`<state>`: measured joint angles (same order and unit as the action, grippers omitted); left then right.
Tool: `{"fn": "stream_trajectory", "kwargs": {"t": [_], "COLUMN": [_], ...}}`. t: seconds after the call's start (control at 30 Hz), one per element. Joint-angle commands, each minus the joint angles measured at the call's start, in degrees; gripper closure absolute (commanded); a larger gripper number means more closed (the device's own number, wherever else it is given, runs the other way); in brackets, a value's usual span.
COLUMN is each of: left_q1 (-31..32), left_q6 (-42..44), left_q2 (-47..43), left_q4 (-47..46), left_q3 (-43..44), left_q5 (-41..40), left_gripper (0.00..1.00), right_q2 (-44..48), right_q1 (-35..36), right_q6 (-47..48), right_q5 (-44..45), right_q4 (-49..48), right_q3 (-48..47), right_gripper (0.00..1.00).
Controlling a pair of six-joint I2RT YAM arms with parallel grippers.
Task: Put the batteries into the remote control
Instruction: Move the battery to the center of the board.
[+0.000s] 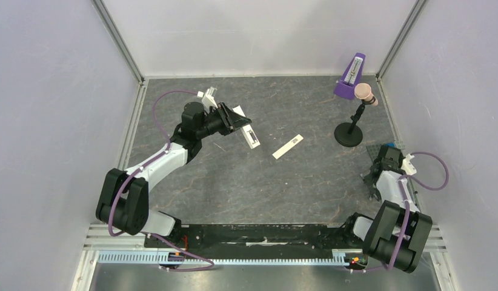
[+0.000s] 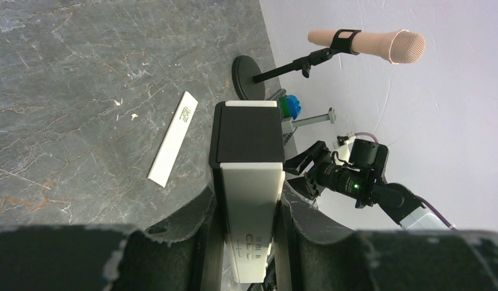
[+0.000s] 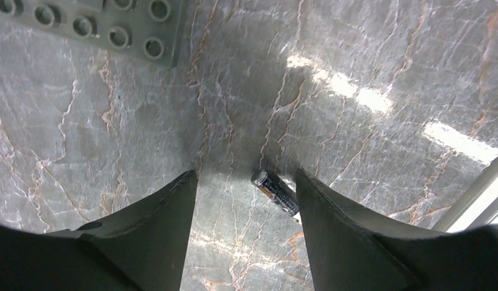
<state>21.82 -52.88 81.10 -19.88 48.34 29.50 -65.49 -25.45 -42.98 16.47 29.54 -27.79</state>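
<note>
Between pale walls (image 1: 53,91), grey marbled tabletop (image 1: 265,188), battery (image 3: 275,193), white cover strip (image 1: 288,146)

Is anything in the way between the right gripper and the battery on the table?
Nothing visible. The right gripper is open, and the battery lies bare on the table between its fingers, close to one. The studded grey plate sits well aside.

Here's me: black-and-white arms.
Left arm (image 1: 165,162) and right arm (image 1: 393,189) wear white shells, black joints, a purple cable (image 1: 154,115); my fingers (image 2: 180,236) matte black, scuffed.
</note>
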Motion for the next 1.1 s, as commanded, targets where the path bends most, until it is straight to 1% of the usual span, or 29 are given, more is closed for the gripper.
{"fn": "stream_trajectory", "kwargs": {"t": [0.0, 0.1, 0.23, 0.4, 0.47, 0.53, 0.7, 0.73, 0.77, 0.87, 1.07], "left_q1": [-0.3, -0.4, -0.4, -0.4, -0.4, -0.4, -0.4, -0.4, -0.4, -0.4, -0.4], "left_q6": [-1.3, -1.1, -0.9, -0.9, -0.9, -0.9, -1.0, -1.0, -1.0, -1.1, -0.8], "left_q2": [-2.0, -2.1, -2.4, -2.7, -3.0, -3.2, -3.8, -4.0, -4.1, -4.7, -6.8], "left_q4": [-3.2, -2.9, -2.7, -2.8, -2.8, -2.8, -2.8, -2.7, -2.6, -1.8, 0.0], "left_q3": [0.0, 0.1, 0.3, 0.1, 0.0, -0.2, -0.8, -0.9, -1.1, -1.5, -3.0], "left_q5": [-1.4, -1.4, -1.9, -2.1, -2.1, -2.2, -2.4, -2.5, -2.6, -3.0, -4.0], "left_gripper": [0.98, 0.98, 0.98, 0.98, 0.98, 0.98, 0.98, 0.98, 0.98, 0.98, 0.98], "right_q2": [-2.0, -1.9, -2.5, -5.0, -5.2, -5.0, -5.0, -4.8, -4.4, -2.1, 0.9], "right_q1": [3.3, 4.5, 5.7, 6.6, 6.9, 7.2, 7.7, 7.8, 8.3, 10.4, 17.8], "right_q6": [-2.9, -3.2, -4.1, -4.1, -4.2, -4.3, -3.1, -2.5, -1.9, 0.8, 2.5], "right_q5": [-6.4, -7.2, -6.7, -6.6, -6.7, -6.8, -8.7, -9.5, -10.4, -13.3, -18.3], "right_q4": [12.3, 12.9, 14.3, 14.3, 14.1, 13.6, 11.6, 10.9, 10.3, 7.7, 3.4], "right_q3": [5.3, 5.6, 4.6, 4.1, 4.1, 4.5, 6.1, 6.4, 6.5, 6.6, 6.0], "right_gripper": [0.34, 0.36, 0.43, 0.56, 0.63, 0.68, 0.90, 0.92, 0.94, 0.95, 0.96]}}
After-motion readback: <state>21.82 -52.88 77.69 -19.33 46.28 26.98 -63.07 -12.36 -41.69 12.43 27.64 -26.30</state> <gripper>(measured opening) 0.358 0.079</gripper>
